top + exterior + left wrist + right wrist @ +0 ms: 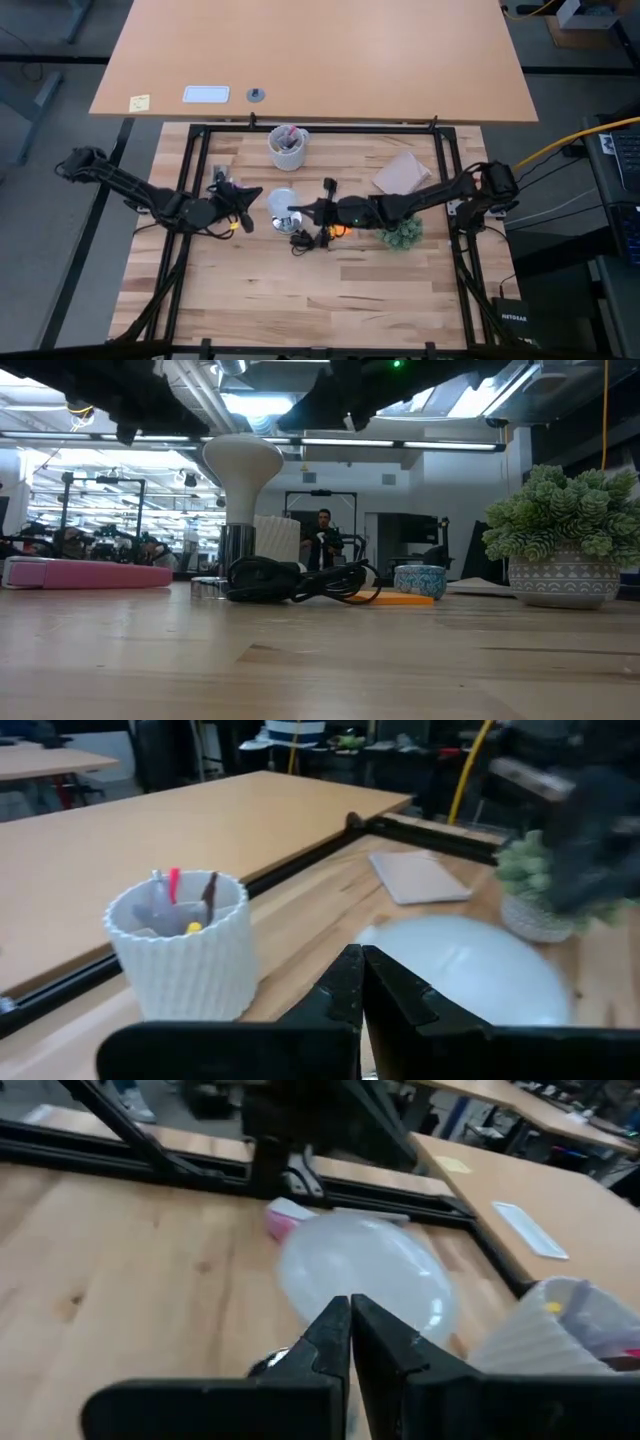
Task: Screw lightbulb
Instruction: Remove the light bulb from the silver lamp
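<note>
The small white frosted lightbulb (282, 202) stands dome-up in the shiny silver round socket (237, 550), between the left gripper (256, 194) and right gripper (293, 212), both with fingers closed on nothing.

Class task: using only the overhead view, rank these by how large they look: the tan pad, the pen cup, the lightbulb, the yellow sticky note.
1. tan pad
2. pen cup and lightbulb: they look about alike from above, so I will not rank them apart.
3. yellow sticky note, clearly the smallest.
</note>
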